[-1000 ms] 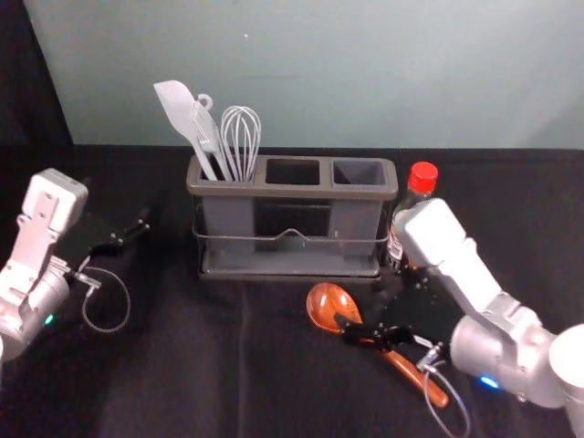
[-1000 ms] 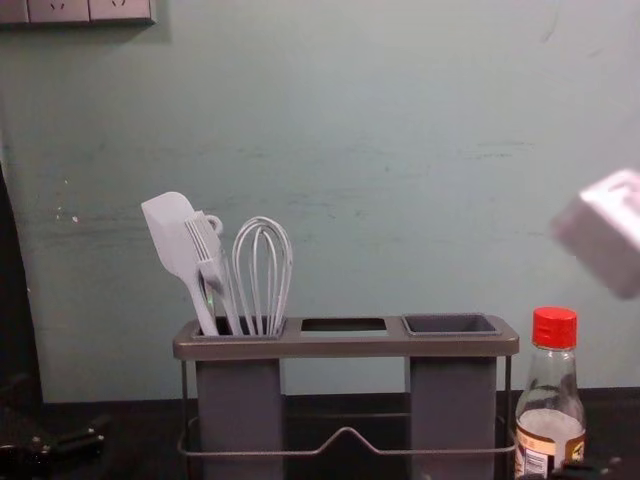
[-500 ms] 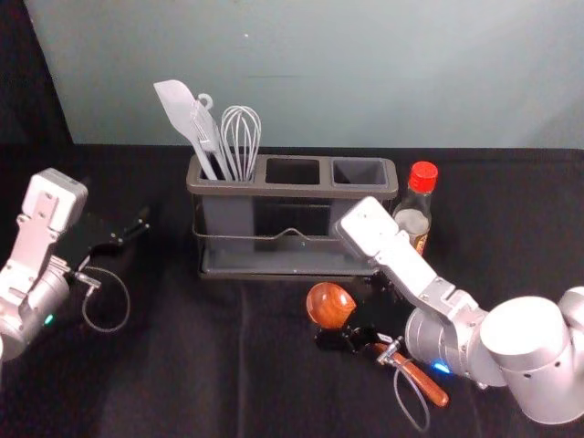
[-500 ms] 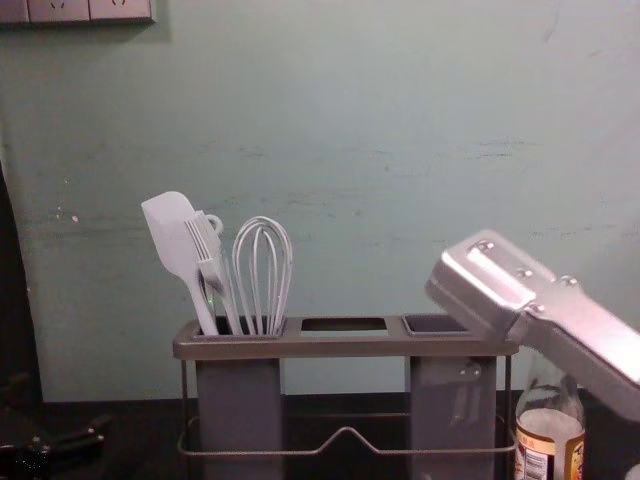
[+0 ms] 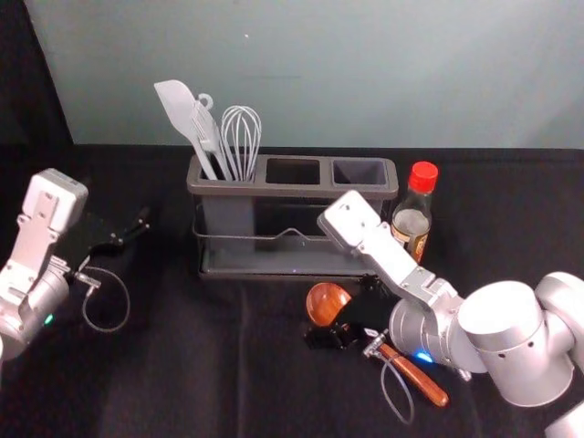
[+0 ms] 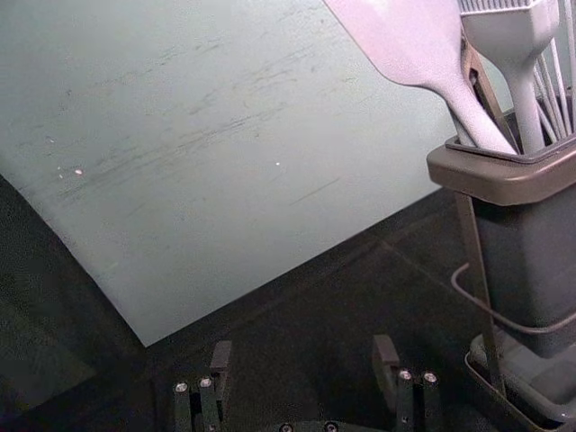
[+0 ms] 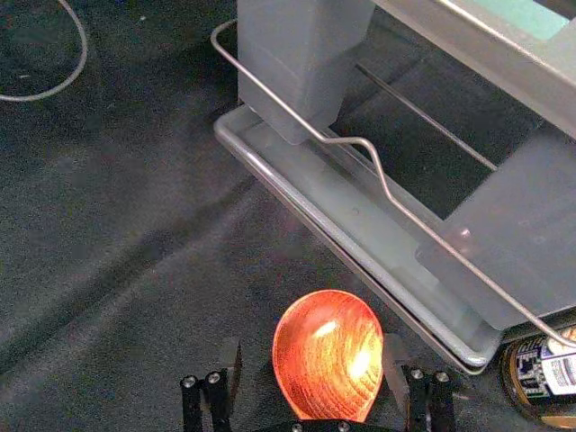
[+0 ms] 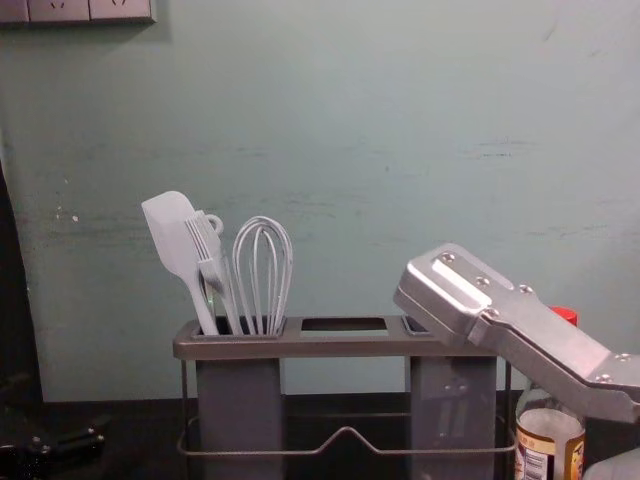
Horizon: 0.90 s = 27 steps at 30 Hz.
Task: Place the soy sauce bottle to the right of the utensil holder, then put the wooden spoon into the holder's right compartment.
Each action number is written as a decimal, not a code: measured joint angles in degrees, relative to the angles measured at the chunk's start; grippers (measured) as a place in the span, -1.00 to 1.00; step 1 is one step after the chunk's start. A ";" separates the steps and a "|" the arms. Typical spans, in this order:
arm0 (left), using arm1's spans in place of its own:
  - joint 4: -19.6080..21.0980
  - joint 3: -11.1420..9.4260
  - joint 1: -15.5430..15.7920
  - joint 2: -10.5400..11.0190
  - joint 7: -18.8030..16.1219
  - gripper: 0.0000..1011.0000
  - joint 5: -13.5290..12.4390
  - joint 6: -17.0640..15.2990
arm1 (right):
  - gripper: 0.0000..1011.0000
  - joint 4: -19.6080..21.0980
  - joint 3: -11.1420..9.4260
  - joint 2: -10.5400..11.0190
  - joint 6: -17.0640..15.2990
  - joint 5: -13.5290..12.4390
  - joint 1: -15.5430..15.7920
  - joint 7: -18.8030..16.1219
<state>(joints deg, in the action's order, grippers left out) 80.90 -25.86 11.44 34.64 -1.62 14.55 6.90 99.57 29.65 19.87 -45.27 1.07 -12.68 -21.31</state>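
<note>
My right gripper (image 5: pixel 334 319) is low over the wooden spoon (image 5: pixel 415 372), which lies on the table in front of the utensil holder (image 5: pixel 292 192). In the right wrist view the right gripper (image 7: pixel 313 371) is open, its fingers either side of the spoon's bowl (image 7: pixel 328 353); the handle is hidden there. The soy sauce bottle (image 5: pixel 411 222) stands upright just right of the holder. The holder's right compartment (image 5: pixel 359 172) has nothing in it. My left gripper (image 5: pixel 132 235) is parked at the left; in its wrist view the left gripper (image 6: pixel 303 360) stands open.
A spatula (image 5: pixel 182 114), a brush and a whisk (image 5: pixel 241 137) stand in the holder's left compartment. The right forearm (image 8: pixel 530 345) crosses in front of the holder's right end and the bottle in the chest view. A wall (image 5: pixel 365 73) rises behind the table.
The right gripper has moved left along the spoon from its handle side to the bowl, and its arm has swung left, away from the bottle in the head view. The left arm is unmoved.
</note>
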 joint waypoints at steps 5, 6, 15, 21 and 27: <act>0.00 0.00 0.00 0.00 0.00 0.98 0.00 0.00 | 0.99 -0.60 -0.47 -0.64 -0.55 0.33 -0.12 -0.33; 0.00 0.00 0.00 0.00 0.00 0.98 0.00 0.00 | 0.99 -0.74 -0.59 -0.74 -0.63 0.38 -0.16 -0.39; 0.00 0.00 0.00 0.00 0.00 0.98 0.00 0.00 | 0.99 -2.23 -2.74 -1.97 -0.86 0.16 -0.20 -1.44; 0.00 0.00 0.00 0.00 0.00 0.98 0.00 0.00 | 0.99 -3.25 -3.67 -2.80 -0.89 -0.18 -0.08 -2.53; 0.00 0.00 0.00 0.00 0.00 0.98 0.00 0.00 | 0.99 -3.77 -3.71 -3.43 -0.83 0.23 0.01 -3.10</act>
<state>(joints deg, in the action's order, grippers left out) 80.90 -25.86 11.43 34.65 -1.62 14.55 6.91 95.80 25.94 16.44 -46.10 1.30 -12.67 -24.41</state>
